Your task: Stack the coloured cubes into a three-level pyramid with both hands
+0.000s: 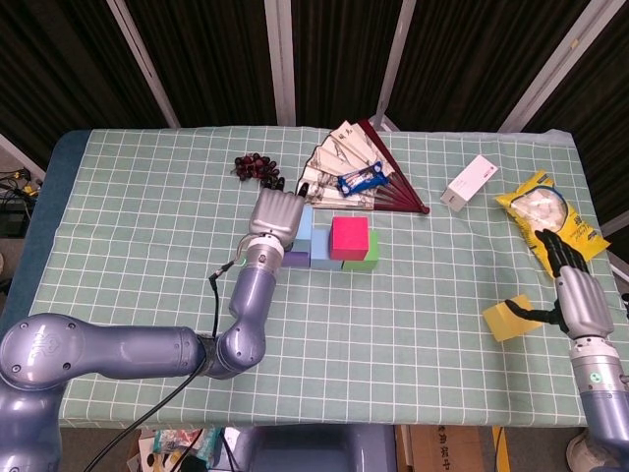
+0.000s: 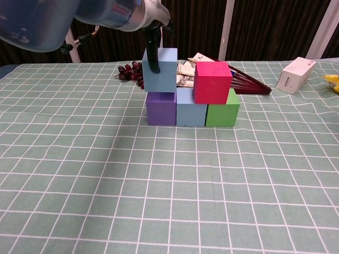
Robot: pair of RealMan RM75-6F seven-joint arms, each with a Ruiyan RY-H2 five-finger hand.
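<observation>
Legible text: none. White box (image 1: 469, 183): dark markings on one face, too small to read. Yellow packet (image 1: 546, 218): printed design, no words discernible. Fan (image 1: 346, 173): painted or written marks, unreadable. Cubes: plain faces, unlabelled.

This looks like a robot test room — not a home. A table with a green checked cloth (image 1: 413, 324) stands before black curtains on pale metal poles (image 1: 280, 59), and black cables (image 1: 15, 182) trail past the table's left edge.
</observation>
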